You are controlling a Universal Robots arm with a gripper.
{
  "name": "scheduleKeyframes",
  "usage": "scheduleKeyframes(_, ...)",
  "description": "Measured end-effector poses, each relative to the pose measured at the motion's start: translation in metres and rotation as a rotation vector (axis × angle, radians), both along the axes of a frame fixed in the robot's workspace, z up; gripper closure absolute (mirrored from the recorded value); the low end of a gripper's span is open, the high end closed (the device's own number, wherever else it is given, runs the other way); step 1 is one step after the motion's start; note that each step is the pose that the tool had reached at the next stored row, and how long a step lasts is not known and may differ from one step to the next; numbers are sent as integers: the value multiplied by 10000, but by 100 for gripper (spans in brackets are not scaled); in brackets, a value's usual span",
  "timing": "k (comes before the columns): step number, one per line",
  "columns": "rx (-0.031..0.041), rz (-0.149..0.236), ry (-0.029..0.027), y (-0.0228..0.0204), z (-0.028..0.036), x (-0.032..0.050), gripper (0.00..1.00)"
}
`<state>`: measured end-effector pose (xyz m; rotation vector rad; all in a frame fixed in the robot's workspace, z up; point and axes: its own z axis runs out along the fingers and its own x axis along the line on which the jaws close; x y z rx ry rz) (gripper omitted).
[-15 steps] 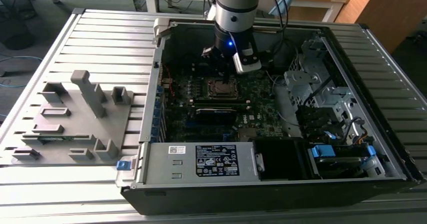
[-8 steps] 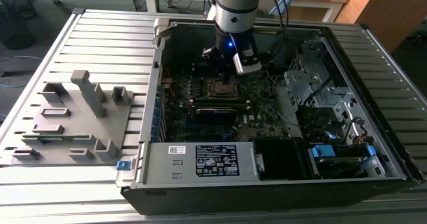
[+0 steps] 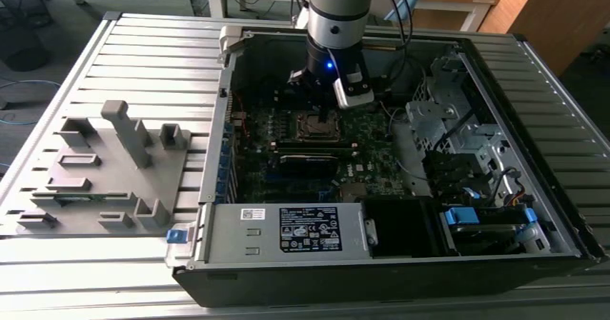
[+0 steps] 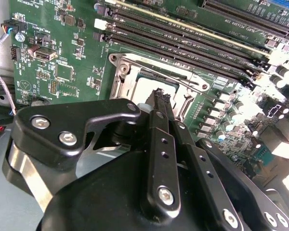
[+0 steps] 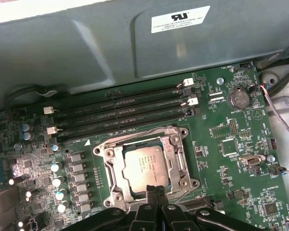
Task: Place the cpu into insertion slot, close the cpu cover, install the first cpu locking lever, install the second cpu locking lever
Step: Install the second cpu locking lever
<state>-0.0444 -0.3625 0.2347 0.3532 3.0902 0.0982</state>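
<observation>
The cpu (image 5: 145,166), a grey square chip, lies flat in the insertion slot (image 5: 189,182) on the green motherboard. The silver cpu cover (image 5: 135,143) lies down around it as a frame, and the chip shows through its cut-out. My gripper (image 5: 156,192) hovers just above the socket's edge, black fingers pressed together with nothing between them. In the second wrist view the gripper (image 4: 159,95) tips point at the cpu (image 4: 145,86) and the cover (image 4: 121,85). The exterior view has the arm's wrist (image 3: 329,56) standing over the insertion slot (image 3: 315,126) inside the open computer case.
Long black memory slots (image 5: 120,111) run beside the socket, with capacitors (image 5: 58,168) on another side. In the exterior view a black-labelled power supply (image 3: 286,231) sits at the case front, drive cages (image 3: 448,120) at the exterior view's right, and a grey fixture (image 3: 105,170) on the slatted table.
</observation>
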Motion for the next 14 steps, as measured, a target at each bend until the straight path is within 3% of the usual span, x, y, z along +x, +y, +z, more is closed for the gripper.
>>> scheduleKeyframes(14,-1,1,1,-22,0,0,89)
